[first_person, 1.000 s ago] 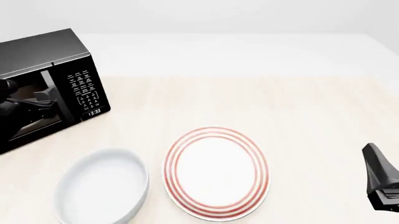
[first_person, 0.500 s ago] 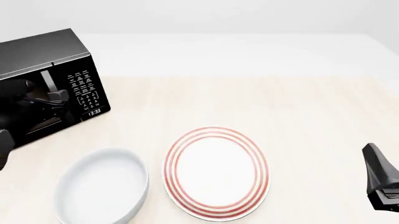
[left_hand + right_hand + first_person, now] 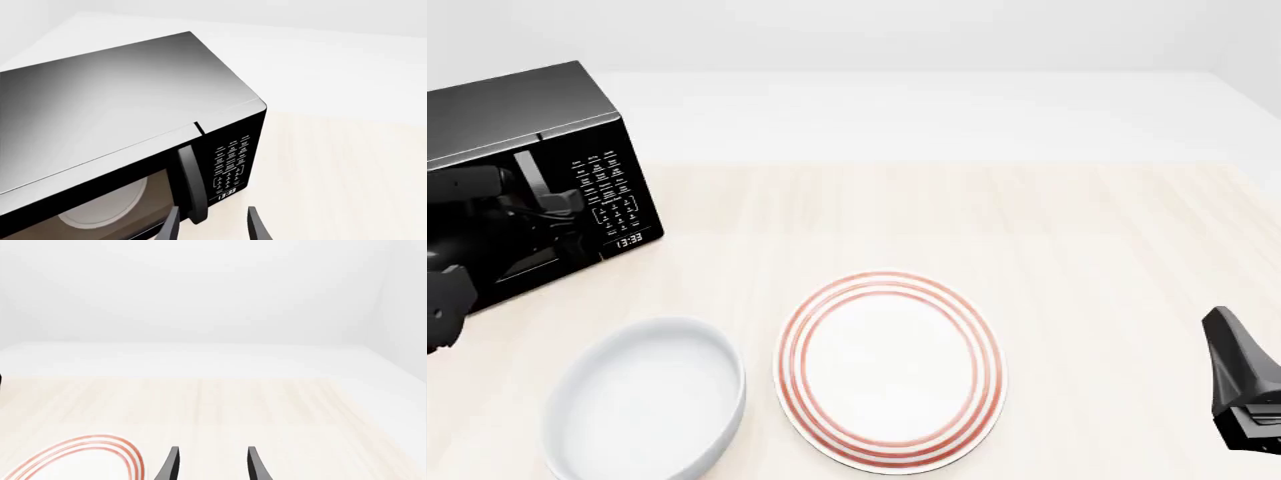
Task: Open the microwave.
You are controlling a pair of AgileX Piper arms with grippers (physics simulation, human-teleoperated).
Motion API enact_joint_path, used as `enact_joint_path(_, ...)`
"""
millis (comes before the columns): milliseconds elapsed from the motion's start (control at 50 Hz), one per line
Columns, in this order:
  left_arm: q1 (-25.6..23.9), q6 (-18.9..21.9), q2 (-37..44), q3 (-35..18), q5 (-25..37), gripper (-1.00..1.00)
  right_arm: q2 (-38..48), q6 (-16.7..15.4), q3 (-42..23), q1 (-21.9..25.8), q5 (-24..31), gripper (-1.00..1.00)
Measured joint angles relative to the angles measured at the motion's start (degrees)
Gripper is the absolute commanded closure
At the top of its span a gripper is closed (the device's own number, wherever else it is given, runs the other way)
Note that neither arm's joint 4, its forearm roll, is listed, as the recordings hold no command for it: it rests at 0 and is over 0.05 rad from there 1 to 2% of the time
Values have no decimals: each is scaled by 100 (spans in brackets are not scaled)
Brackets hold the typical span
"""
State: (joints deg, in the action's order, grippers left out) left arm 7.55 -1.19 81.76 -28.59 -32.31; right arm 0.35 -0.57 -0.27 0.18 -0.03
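Observation:
The microwave (image 3: 521, 110) is a glossy black box at the table's far left, its keypad panel (image 3: 607, 195) and clock facing me. In the left wrist view the microwave (image 3: 120, 95) fills the left and middle of the frame. Its windowed door looks shut, and the pale turntable (image 3: 107, 210) shows through the glass. My left gripper (image 3: 212, 227) is open, and the lower end of the vertical door handle (image 3: 190, 185) stands between its fingertips, nearer one of them. In the front view the left gripper (image 3: 561, 205) sits right at the door front. My right gripper (image 3: 212, 465) is open and holds nothing, low at the right edge (image 3: 1236, 370).
A red-rimmed white plate (image 3: 890, 368) lies at the front centre, with a white bowl (image 3: 647, 405) to its left. In the right wrist view the plate's rim (image 3: 100, 450) sits beside the fingers. Bare pale wood tabletop (image 3: 961, 220) stretches between the microwave and the right arm.
My left arm has barely moved, its gripper still at the door handle. The right arm has not moved.

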Motion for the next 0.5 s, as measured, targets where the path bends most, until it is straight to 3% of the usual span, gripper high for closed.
enact_joint_path(500,53,-21,602,-275,-153,-100,-2,0,-3,0,6,-100)
